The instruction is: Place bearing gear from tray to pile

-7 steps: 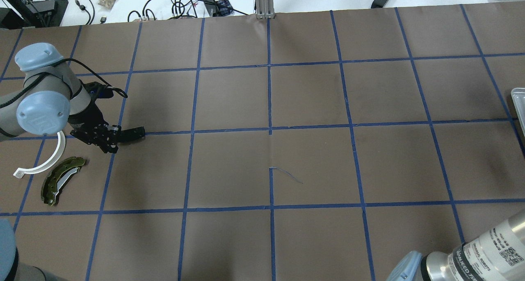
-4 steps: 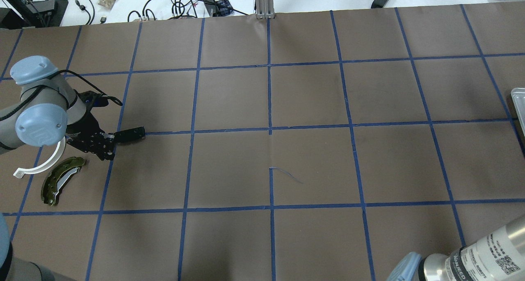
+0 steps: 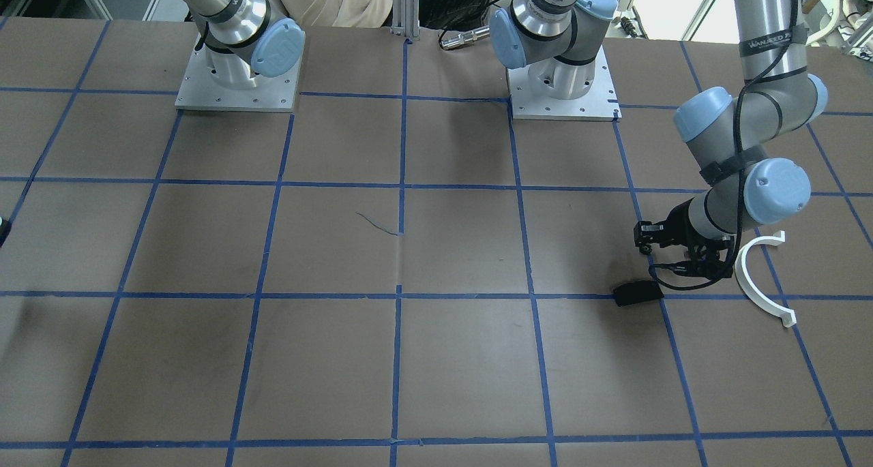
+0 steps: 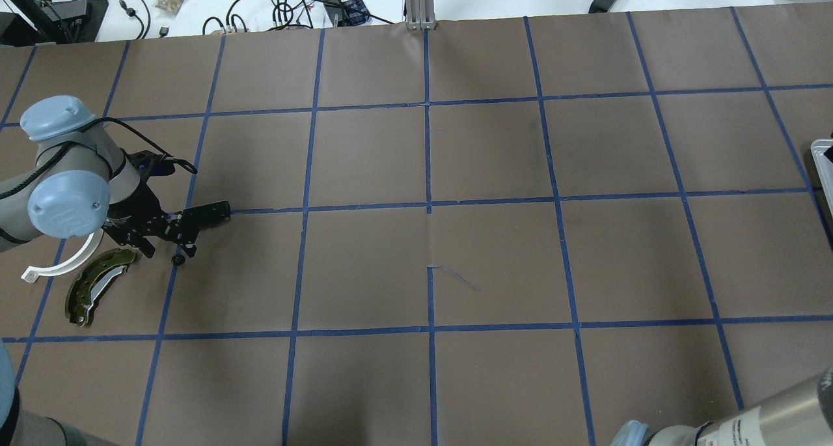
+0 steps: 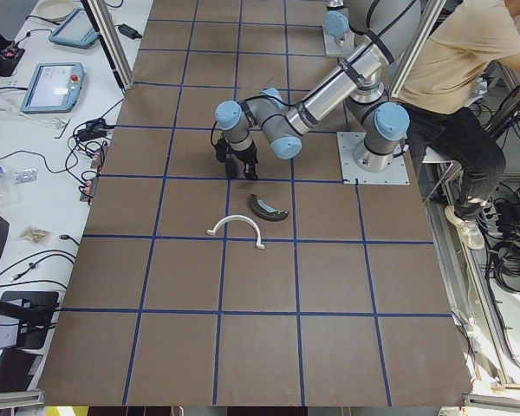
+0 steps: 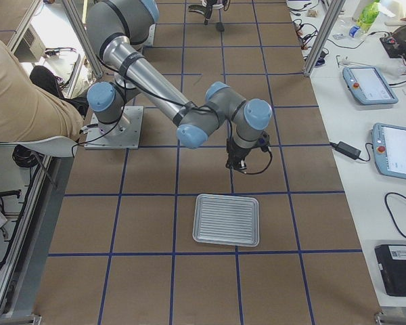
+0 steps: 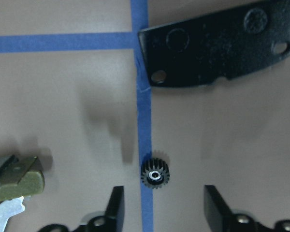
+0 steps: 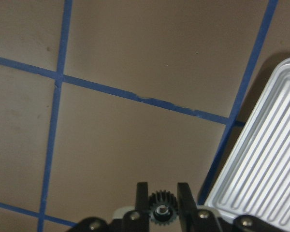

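A small black bearing gear [image 7: 155,175] lies on the blue tape line, also seen from overhead [image 4: 176,260]. My left gripper [image 7: 164,212] is open just above it, fingers either side and not touching; it also shows from overhead [image 4: 170,249]. The pile is around it: a flat black pad [image 4: 207,213], an olive-green brake shoe [image 4: 97,286] and a white half-ring [image 4: 65,264]. My right gripper [image 8: 161,198] is shut on a second black gear [image 8: 160,210], beside the ribbed metal tray [image 8: 261,169].
The tray [image 6: 227,219] stands on the brown paper at the table's right end, with no parts showing in it. Blue tape lines grid the table [image 4: 429,205]. Cables and devices lie beyond the far edge [image 4: 293,3]. A person [image 5: 468,61] sits behind the robot.
My left gripper has shifted slightly near the black pad, and a small gear now shows on the tape under it. The right arm has drawn back toward the lower right corner.
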You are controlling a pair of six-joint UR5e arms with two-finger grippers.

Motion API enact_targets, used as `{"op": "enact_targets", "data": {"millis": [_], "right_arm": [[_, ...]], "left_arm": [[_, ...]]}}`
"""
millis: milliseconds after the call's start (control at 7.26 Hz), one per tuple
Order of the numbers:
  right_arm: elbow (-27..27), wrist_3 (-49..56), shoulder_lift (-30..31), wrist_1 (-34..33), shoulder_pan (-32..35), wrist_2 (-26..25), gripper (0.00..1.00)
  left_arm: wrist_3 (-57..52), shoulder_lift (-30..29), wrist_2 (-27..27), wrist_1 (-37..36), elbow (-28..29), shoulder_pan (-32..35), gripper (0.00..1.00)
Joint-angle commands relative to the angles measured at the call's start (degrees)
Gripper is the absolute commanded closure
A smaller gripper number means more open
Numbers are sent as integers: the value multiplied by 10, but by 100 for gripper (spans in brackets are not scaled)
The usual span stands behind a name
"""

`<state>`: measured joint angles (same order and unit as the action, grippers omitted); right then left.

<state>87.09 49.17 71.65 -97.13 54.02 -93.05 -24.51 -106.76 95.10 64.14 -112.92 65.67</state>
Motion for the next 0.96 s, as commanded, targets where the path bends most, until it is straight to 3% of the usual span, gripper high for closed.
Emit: {"op": "enact_targets", "data": {"millis": [0, 276, 551, 827], "right_arm": [[53, -151, 59, 29, 73, 21, 100], [121, -309, 117, 26, 141, 49, 100], [127, -412, 130, 24, 229, 52, 100], [124, -484, 129, 7, 317, 79, 100]], "left_arm": [[54, 18, -4, 46, 36, 40, 0], [160, 37, -5, 171, 126, 102, 0], [181, 68, -17, 294, 220, 153, 0], [213, 104, -49, 347, 269, 175, 0]]}}
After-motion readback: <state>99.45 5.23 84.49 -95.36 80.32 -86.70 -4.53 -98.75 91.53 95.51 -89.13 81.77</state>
